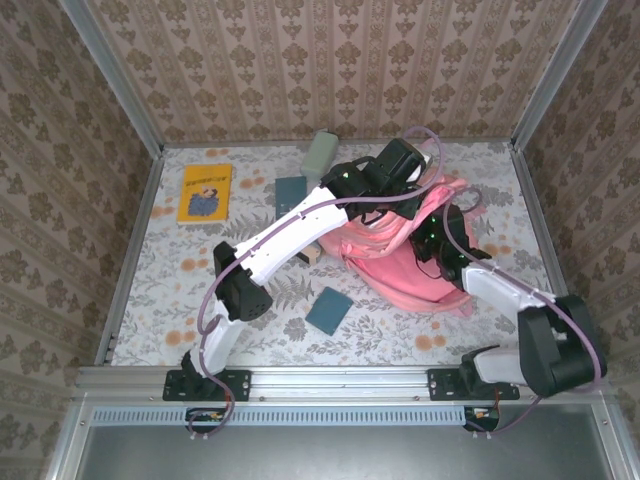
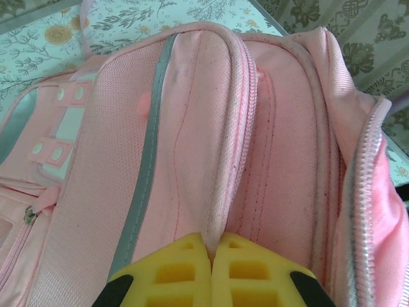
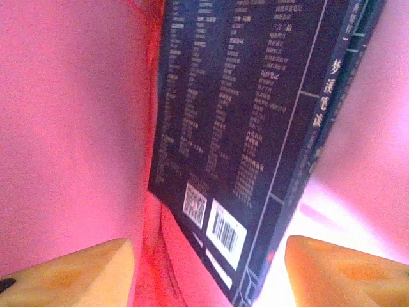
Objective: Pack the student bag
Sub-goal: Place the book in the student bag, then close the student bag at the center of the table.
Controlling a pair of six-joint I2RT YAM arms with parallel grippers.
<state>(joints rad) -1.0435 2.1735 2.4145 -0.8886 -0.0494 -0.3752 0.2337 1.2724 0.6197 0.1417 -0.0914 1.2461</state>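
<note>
- While both my arms reach to the right of centre in the top view, the table (image 1: 180,300) lies under everything with its flowered cloth.
- The student bag (image 1: 400,262) is the big pink heap right of centre in the top view, and my two wrists meet over it. In the left wrist view the student bag (image 2: 192,128) shows a pink panel with a grey strip running down it, and a zip edge at the right of the frame.
- A dark book (image 3: 255,115) stands tilted between the pink walls of the bag. Its barcode and square code sit near its lower corner, in the middle of the right wrist view.
- A yellow book (image 1: 205,192) lies flat at the upper left of the top view, well apart from the bag.
- A teal book (image 1: 328,310) lies at lower centre, near the bag's lower left edge.
- A second teal book (image 1: 291,192) lies above it, beside my left arm.
- A grey-green case (image 1: 320,150) sits at the back edge.
- My left gripper (image 2: 211,246) has its yellow fingers pressed together on a raised fold of the bag, at bottom centre of the left wrist view.
- My right gripper (image 3: 208,268) has its fingers wide apart in the lower corners of its view, with the dark book further in between them.
</note>
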